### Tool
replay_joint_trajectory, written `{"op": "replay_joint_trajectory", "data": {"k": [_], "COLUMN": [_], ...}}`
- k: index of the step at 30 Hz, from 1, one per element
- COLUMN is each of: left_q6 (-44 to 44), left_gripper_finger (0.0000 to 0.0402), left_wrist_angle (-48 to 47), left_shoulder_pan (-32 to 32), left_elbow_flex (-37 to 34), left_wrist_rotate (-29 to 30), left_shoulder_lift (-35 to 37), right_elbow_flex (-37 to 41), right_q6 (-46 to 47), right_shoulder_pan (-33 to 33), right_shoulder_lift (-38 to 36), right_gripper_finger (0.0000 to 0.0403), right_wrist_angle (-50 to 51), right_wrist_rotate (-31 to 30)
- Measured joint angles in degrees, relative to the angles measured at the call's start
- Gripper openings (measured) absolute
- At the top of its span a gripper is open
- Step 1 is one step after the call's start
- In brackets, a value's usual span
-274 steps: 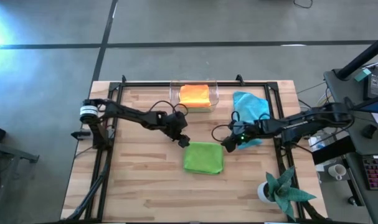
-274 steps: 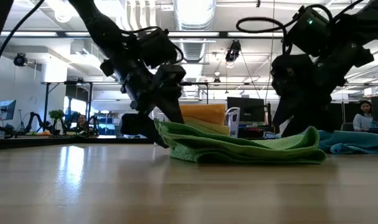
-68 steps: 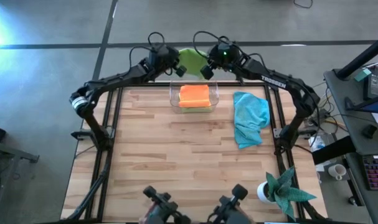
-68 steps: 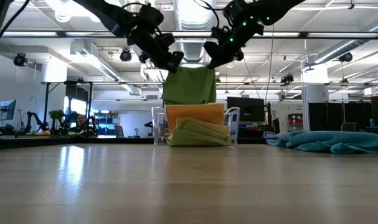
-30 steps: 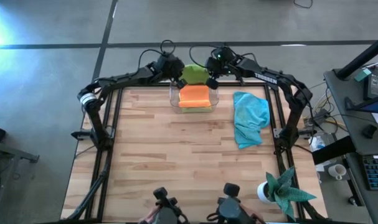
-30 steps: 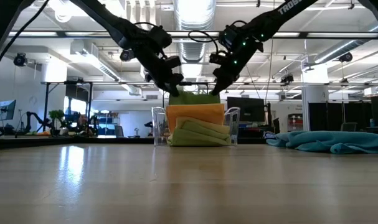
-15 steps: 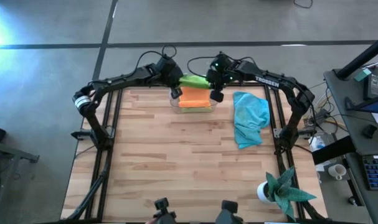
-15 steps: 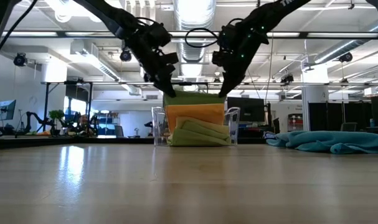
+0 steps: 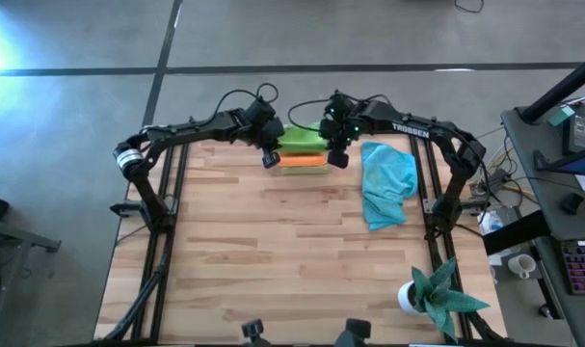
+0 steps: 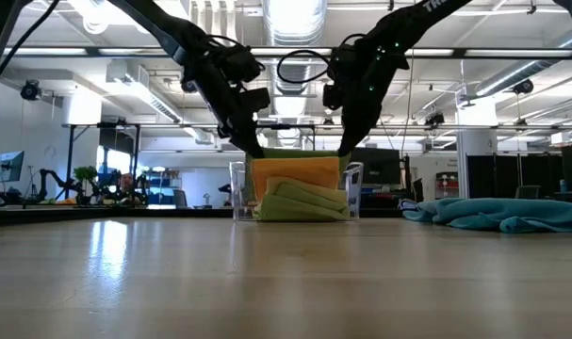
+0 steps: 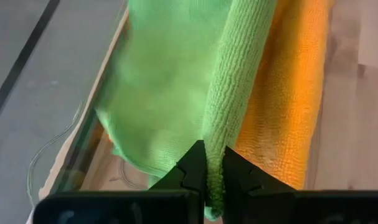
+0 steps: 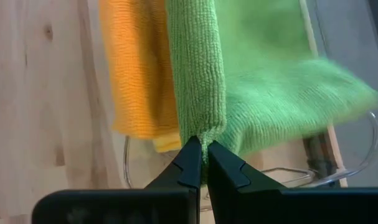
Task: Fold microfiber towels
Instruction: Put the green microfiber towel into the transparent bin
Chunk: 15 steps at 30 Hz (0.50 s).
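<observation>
- Right now both my pincers are clamped on the folded green towel (image 9: 301, 140), one at each end: the left gripper (image 11: 206, 171) nips its folded edge, the right gripper (image 12: 199, 160) does the same on the far side.
- Together they hold it stretched over the clear bin (image 10: 239, 191) at the table's back edge, above the orange towel (image 9: 302, 160) already in there; from table level a yellow towel (image 10: 300, 201) shows stacked underneath.
- To do this well, I'd lower both ends at an even pace so the fold stays flat and lands square on the orange one.
- I'd keep the towel taut between my pincers, since slack could let the loose layer behind the fold flop over the bin's back wall; part of it already hangs that way.
- I'd let go only once the cloth rests on the pile, both sides together, then lift straight up so nothing snags.
- The blue towel (image 9: 386, 180) lies crumpled on the table beside the bin, apparently still to be folded.
- Writing: white lettering on my right arm (image 9: 412, 126) reads "TROSSEN"; I can read nothing else.
</observation>
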State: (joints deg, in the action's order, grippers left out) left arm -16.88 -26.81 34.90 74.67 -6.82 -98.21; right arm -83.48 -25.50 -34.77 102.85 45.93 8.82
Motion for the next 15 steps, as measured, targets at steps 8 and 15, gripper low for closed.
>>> {"op": "replay_joint_trajectory", "data": {"k": [8,15], "left_q6": [-0.5,-0.4], "left_gripper_finger": [0.0017,0.0070], "left_wrist_angle": [-0.4,-0.7], "left_shoulder_pan": [-1.2,-1.8], "left_elbow_flex": [0.0,-0.1], "left_wrist_rotate": [0.3,0.7], "left_shoulder_lift": [0.0,0.0], "right_elbow_flex": [0.1,0.2], "right_q6": [1.2,1.5], "right_shoulder_pan": [0.6,1.9], "right_shoulder_lift": [0.0,0.0], "right_gripper_finger": [0.0009,0.0023], "right_wrist_angle": [1.3,3.4], "right_wrist_rotate": [0.1,-0.1]}}
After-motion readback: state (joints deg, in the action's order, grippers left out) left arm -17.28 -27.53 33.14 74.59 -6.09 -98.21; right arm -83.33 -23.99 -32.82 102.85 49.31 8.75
